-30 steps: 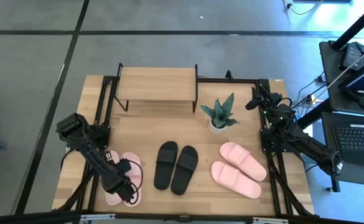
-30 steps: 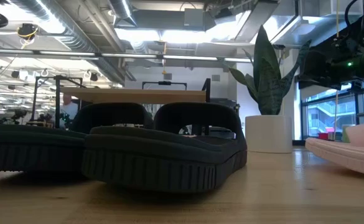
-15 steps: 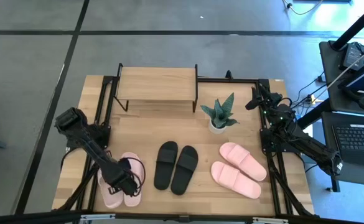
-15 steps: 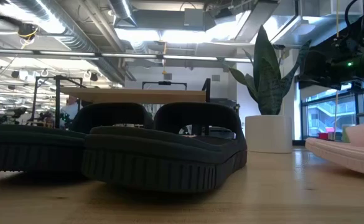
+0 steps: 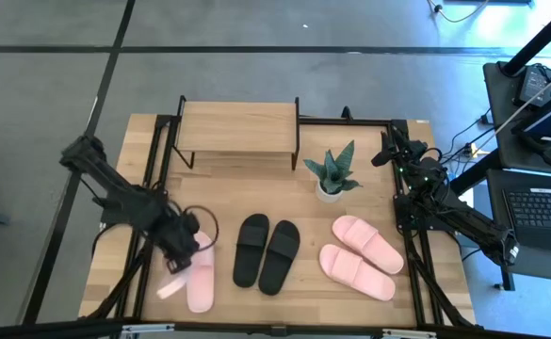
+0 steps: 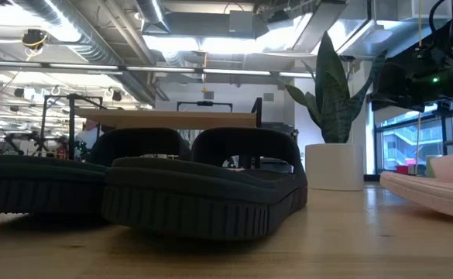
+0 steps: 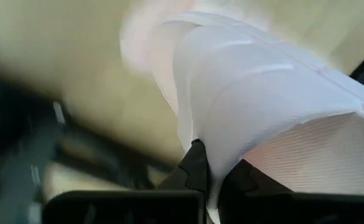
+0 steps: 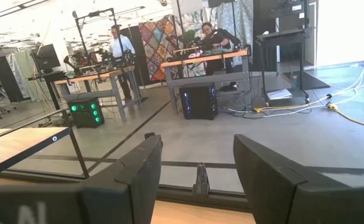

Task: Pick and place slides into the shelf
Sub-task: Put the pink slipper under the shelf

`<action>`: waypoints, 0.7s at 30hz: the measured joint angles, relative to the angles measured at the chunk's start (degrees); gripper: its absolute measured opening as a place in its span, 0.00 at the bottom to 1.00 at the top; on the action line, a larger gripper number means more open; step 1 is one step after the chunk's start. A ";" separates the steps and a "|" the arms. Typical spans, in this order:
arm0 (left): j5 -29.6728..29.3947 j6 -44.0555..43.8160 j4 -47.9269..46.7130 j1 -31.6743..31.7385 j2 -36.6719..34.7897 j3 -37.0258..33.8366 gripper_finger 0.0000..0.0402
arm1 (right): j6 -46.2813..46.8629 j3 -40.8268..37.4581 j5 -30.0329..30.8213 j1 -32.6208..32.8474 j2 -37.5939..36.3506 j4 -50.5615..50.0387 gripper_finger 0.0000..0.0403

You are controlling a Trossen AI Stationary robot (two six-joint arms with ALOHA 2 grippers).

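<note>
Four pink slides [image 5: 364,258], two black slides [image 5: 267,251], one pink slide [image 5: 173,281] pinched in left gripper [image 5: 177,252]

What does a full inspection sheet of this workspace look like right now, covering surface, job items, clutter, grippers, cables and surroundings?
Surface: wooden table in a black frame.
Job's things: empty shelf at the far edge; black slides centre; two pink slides right; one pink slide flat at left, another, the lifted slide, tilted beside it.
Clutter: potted plant.
Grippers: left gripper shut on the lifted slide; right gripper open, parked at the table's right edge.
Cables: loose loop at the left gripper; cables beside the right arm.
Surroundings: laptop right; people at benches behind.
</note>
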 joint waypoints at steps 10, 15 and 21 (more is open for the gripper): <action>-29.06 22.16 -3.74 11.35 1.23 9.82 0.00 | -0.17 0.01 0.01 -0.02 0.00 -0.01 0.50; -28.66 31.53 -11.03 18.31 6.43 9.76 0.00 | -0.22 0.01 0.01 -0.02 0.00 0.00 0.50; -29.38 37.75 -12.00 23.25 13.25 9.76 0.00 | -0.26 0.02 0.02 0.00 0.00 0.00 0.50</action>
